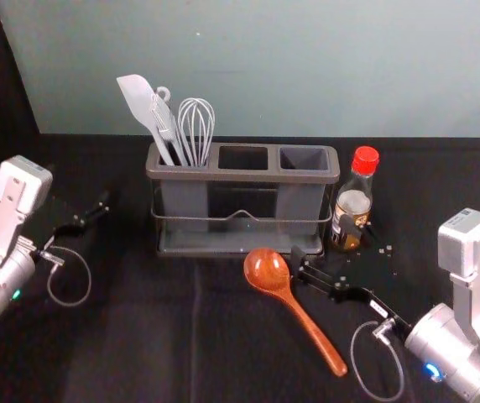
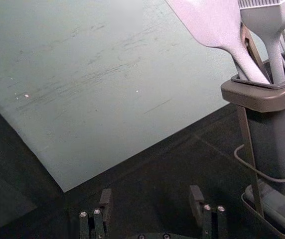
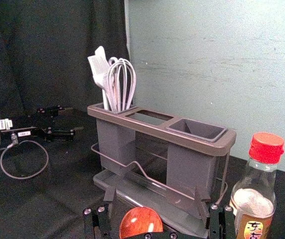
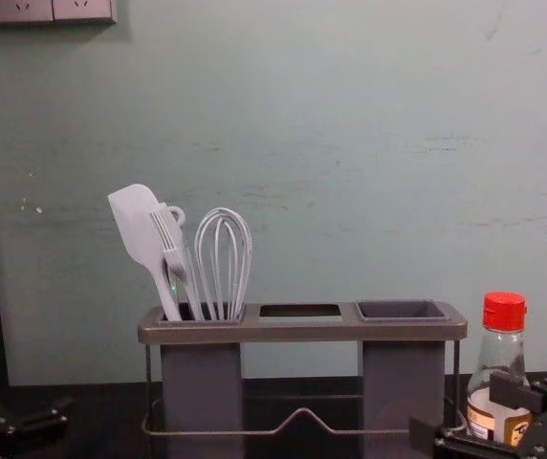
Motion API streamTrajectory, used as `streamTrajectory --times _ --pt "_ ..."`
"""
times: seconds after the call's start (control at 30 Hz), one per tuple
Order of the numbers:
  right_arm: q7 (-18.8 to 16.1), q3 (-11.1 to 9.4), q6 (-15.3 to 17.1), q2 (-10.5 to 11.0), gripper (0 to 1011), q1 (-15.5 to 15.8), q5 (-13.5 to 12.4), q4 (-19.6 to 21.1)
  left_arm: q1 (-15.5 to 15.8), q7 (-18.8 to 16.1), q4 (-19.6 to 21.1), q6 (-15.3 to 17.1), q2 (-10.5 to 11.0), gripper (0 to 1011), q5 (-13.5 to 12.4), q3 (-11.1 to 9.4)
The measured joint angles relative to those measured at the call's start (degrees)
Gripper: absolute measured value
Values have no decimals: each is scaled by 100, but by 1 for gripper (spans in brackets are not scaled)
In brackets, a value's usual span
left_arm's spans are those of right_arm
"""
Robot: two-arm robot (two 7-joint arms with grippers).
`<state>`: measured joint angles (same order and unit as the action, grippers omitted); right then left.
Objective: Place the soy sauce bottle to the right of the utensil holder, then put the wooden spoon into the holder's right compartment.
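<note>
– The right arm [image 1: 466, 348] reaches in beside the utensil holder [image 1: 242, 176], front right. What has its gripper got?

– Nothing. The right gripper [image 3: 154, 193] has its fingers spread wide, with no load between them. They hang in front of the holder's right end, near the soy sauce bottle [image 1: 354, 201]; whether one brushes the glass can't be told.

– And that bottle?

– Upright on the surface [image 1: 139, 336], just to the holder's right. That half looks done, so the spoon should be next.

– Where does the wooden spoon [image 1: 305, 324] lie from those fingers?

– On the surface in front of the holder, bowl by its base, handle slanting away from it and out to the right. From the fingers, the handle runs toward the robot and a little left, so the right gripper is the nearer one and would likely draw back from the holder, then close across the handle.

– The left gripper [image 2: 151, 194]?

– Parked off the holder's left side, fingers apart, empty.

– Then the spoon must swing upright over the holder's right compartment [image 1: 304, 159], clear of the bottle.
</note>
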<state>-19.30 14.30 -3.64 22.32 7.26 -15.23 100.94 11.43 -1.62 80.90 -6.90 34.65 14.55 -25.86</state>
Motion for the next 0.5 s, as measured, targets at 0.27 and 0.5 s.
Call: streamTrajectory --times 0.27,0.5 --pt "98 190 668 35 1002 -123 177 104 0 0 0 0 0 1000 0 0" --pt "326 385 1800 14 1002 -352 454 318 0 0 0 0 0 1000 0 0"
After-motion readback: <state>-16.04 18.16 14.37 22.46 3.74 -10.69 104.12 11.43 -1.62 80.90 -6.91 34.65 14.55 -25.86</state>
